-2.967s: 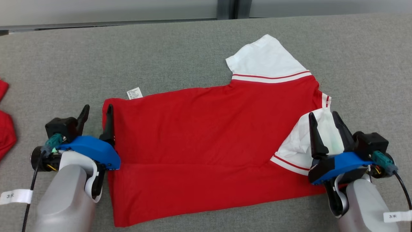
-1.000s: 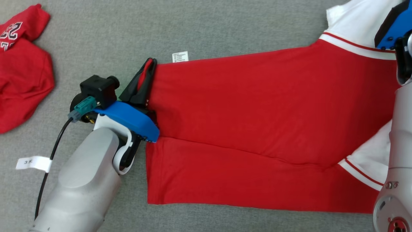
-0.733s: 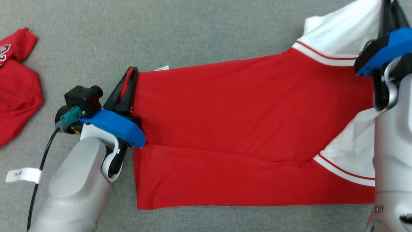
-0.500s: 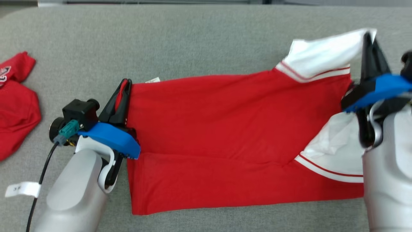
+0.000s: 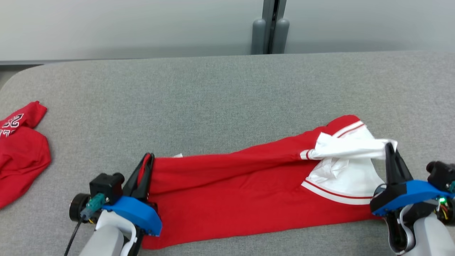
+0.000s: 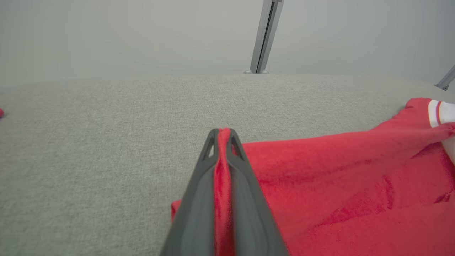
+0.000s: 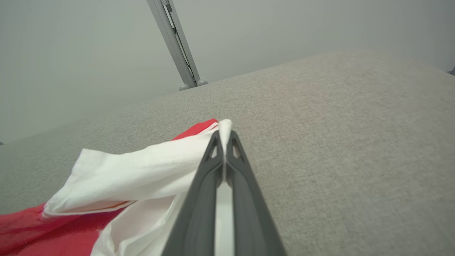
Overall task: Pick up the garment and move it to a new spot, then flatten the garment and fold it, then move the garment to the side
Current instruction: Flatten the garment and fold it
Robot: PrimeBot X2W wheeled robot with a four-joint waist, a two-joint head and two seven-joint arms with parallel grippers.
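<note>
Left fingers are pressed together on the red hem end of the garment. In the left wrist view a ridge of red cloth stands pinched between them up to their tips. Right fingers are likewise closed on cloth, gripping the edge of a white sleeve. In the right wrist view a sliver of that white fabric pokes out past their tips.

The garment lies along the near part of the grey tabletop, stretched sideways between the two arms. Its red body lies mostly flat on the surface, with a long crease running from the left grip toward the sleeves. The held sleeve is bunched and drawn across to the right, above a second white sleeve with red stripes that lies flat. A small white label peeks out at the far edge, near the left grip.

Well apart, at the tabletop's left edge, sits a crumpled red shirt with printed lettering. Beyond the tabletop is a pale wall with a grey post.
</note>
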